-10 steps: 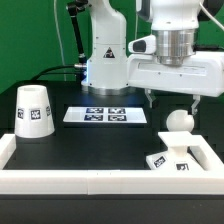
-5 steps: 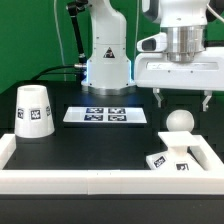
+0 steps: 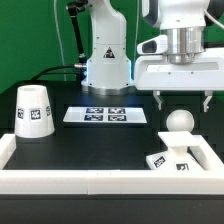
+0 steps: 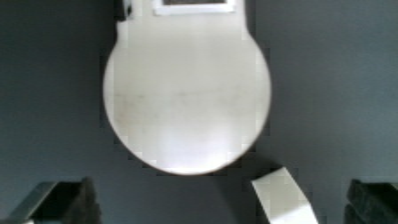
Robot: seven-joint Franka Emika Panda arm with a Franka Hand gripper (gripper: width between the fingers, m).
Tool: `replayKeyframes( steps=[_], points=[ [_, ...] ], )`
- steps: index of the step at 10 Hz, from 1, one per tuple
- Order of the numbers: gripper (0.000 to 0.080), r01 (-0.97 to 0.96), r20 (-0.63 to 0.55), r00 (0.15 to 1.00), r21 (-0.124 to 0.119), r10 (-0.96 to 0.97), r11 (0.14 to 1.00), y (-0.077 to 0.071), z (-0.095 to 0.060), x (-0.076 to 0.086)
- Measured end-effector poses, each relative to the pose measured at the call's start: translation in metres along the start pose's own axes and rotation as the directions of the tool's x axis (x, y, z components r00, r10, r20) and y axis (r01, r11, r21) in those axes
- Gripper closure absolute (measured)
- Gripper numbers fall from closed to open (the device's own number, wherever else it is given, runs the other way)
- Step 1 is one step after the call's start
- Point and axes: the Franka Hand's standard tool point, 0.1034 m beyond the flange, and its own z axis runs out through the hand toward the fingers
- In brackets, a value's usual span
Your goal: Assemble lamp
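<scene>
The white ball-shaped bulb (image 3: 180,121) stands at the exterior view's right, just behind the square base (image 3: 169,158), which lies with its tags showing against the white wall. The tapered shade (image 3: 33,112) stands at the exterior view's left, a tag on its side. My gripper (image 3: 182,99) hangs open and empty just above the bulb, one finger to either side. In the wrist view the bulb (image 4: 187,95) is a large white oval ahead of the gripper (image 4: 217,205). The dark fingers (image 4: 61,200) stand wide apart, and a white piece (image 4: 279,196) shows between them.
The marker board (image 3: 109,115) lies flat in the middle of the black table. A low white wall (image 3: 90,182) runs along the front and both sides. The arm's white base (image 3: 106,60) stands at the back.
The gripper has moved towards the exterior view's right, from beside the bulb to over it. It has stayed open. In the last half second it has moved only slightly.
</scene>
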Motion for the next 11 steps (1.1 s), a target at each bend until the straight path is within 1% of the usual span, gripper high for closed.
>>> replayKeyframes(
  steps=[1, 2, 3, 4, 6, 7, 8, 10, 11],
  points=[
    [0.0101, 0.023, 0.007, 1.0, -0.005, -0.023, 1.0, 0.003, 0.002, -0.001],
    [0.0101, 0.043, 0.001, 0.999, -0.002, -0.043, 0.999, 0.004, 0.003, -0.002],
    [0.0101, 0.071, 0.026, 0.997, -0.015, -0.071, 0.997, 0.008, 0.006, -0.004],
    [0.0101, 0.086, 0.085, 0.993, -0.034, -0.083, 0.996, 0.012, 0.006, -0.003],
    [0.0101, 0.089, 0.21, 0.975, -0.062, -0.074, 0.994, 0.011, 0.0, 0.0],
    [0.0101, 0.105, 0.244, 0.966, -0.067, -0.085, 0.992, 0.014, 0.0, 0.002],
    [0.0101, 0.121, 0.318, 0.944, -0.079, -0.09, 0.989, 0.019, 0.0, 0.001],
    [0.0101, 0.143, 0.376, 0.92, -0.07, -0.107, 0.987, 0.013, -0.003, 0.005],
    [0.0101, 0.176, 0.438, 0.888, -0.046, -0.138, 0.983, 0.011, -0.007, 0.001]
  ],
)
